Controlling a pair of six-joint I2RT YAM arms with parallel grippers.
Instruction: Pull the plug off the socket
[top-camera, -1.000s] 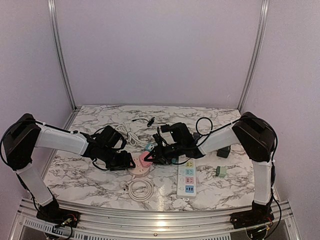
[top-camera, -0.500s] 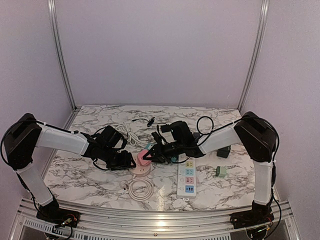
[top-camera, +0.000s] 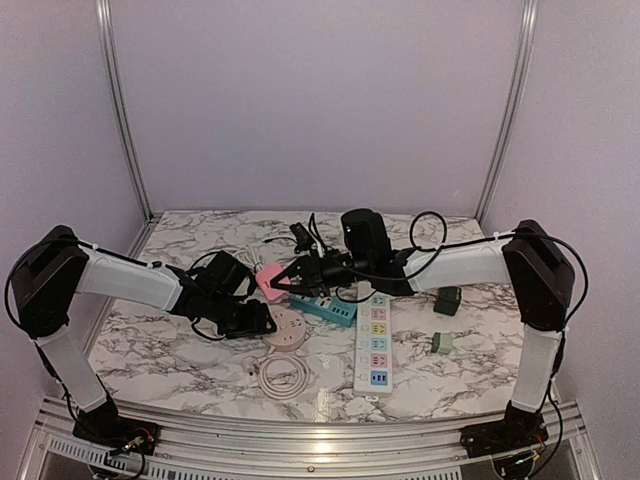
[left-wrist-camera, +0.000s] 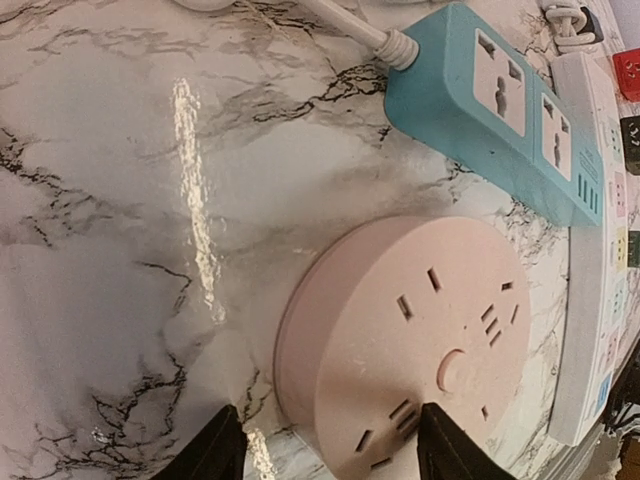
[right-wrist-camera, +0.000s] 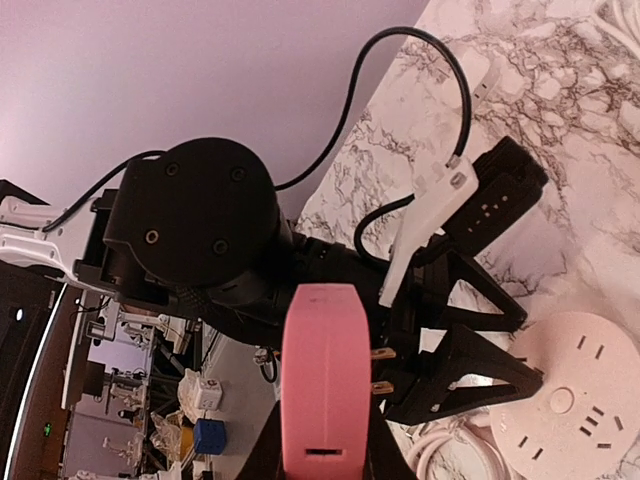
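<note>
Holding pink plug (top-camera: 270, 279) aloft, right tool (top-camera: 285, 283) pinching it | left tool (top-camera: 262, 322) at round socket (top-camera: 283, 330)

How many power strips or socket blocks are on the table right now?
3. The round pink socket sits at the left end effector's fingertips; the teal strip lies just behind it; the long white strip lies to its right. Others may be hidden behind the arms.
</note>
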